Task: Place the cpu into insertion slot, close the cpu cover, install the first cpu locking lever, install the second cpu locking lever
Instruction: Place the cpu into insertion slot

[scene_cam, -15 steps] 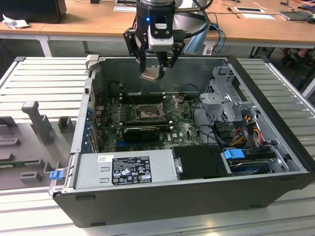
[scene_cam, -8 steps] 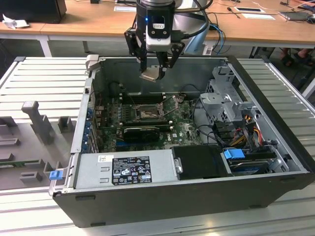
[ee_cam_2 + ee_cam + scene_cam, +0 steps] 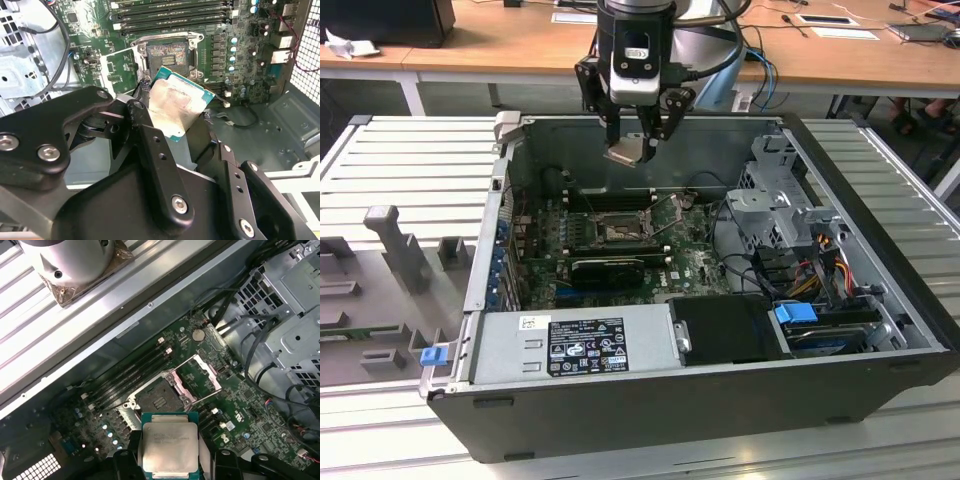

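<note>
**Exterior view**
- Item 1: black 2-fingered claw [image 3: 636, 147], hanging over an open case. Its fingers are closed on a pale silvery-beige flat square cpu [image 3: 626, 153], which is held tilted in the air.
- Item 2: square dark insertion slot with silvery metal rim [image 3: 617, 230], on the green circuit board below the claw and well apart from the cpu.
- Item 3: black metal computer case [image 3: 650, 425], lying on its side and open towards the claw.
- Item 4: silver box-shaped power supply [image 3: 570, 340], below the claw and nearer the camera than the slot.
- Item 5: brown wooden desk [image 3: 470, 50], behind the claw.

**Second wrist view**
- Item 1: claw [image 3: 172, 119], with black link fingers [image 3: 145, 132] clamped on 2 opposite edges of the cpu [image 3: 172, 102]. A green border shows around the cpu's metal face.
- Item 2: insertion slot [image 3: 167, 52], beyond the claw tips, with its contact field exposed.
- Item 3: thin square silvery cpu cover [image 3: 103, 70], raised open beside the slot.
- Item 4: long black memory slots [image 3: 170, 12], beyond the slot.

**First wrist view**
- Item 1: claw [image 3: 170, 463], gripping the cpu [image 3: 169, 442] between 2 fingers, with the metal face towards the camera.
- Item 2: insertion slot [image 3: 159, 401], ahead of the claw tips and apart from the cpu.
- Item 3: cpu cover [image 3: 206, 371], swung up on its hinge at the slot's side.
- Item 4: grey perforated metal drive cage [image 3: 290, 300], well apart from the claw.
</note>
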Controlling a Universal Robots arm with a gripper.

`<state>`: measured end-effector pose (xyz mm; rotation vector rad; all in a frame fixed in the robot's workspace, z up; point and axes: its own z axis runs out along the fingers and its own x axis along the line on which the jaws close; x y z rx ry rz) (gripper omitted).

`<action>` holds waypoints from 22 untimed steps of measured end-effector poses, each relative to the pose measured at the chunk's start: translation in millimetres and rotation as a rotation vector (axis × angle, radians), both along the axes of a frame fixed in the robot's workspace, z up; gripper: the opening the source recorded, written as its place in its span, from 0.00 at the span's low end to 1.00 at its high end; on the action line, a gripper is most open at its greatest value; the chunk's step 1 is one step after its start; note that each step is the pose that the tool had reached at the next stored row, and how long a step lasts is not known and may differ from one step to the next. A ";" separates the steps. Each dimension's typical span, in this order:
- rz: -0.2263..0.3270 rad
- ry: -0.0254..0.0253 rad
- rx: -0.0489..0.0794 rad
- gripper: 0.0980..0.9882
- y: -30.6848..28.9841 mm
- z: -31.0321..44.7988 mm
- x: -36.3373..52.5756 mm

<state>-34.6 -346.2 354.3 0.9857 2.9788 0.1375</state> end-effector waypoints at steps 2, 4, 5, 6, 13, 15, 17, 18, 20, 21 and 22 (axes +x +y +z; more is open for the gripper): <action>-0.013 0.0000 0.000 0.49 0.0 -0.1 0.0; -0.026 -0.0001 0.000 0.49 0.0 -0.2 0.0; -0.031 0.0000 0.000 0.49 0.0 -0.2 0.0; -0.035 0.0000 0.000 0.49 0.0 -0.2 0.0; -0.087 -0.0001 0.000 0.49 0.0 -0.5 0.0; -0.129 0.0000 0.000 0.49 0.0 -0.8 0.0; -0.146 0.0000 0.000 0.49 0.0 -0.9 0.0; -0.152 0.0000 0.000 0.49 0.0 -0.9 -0.2; -0.160 0.0000 0.000 0.49 0.0 -1.1 -1.3; -0.163 0.0000 0.000 0.49 0.0 -1.2 -1.6; -0.164 0.0000 0.000 0.49 0.0 -1.2 -1.9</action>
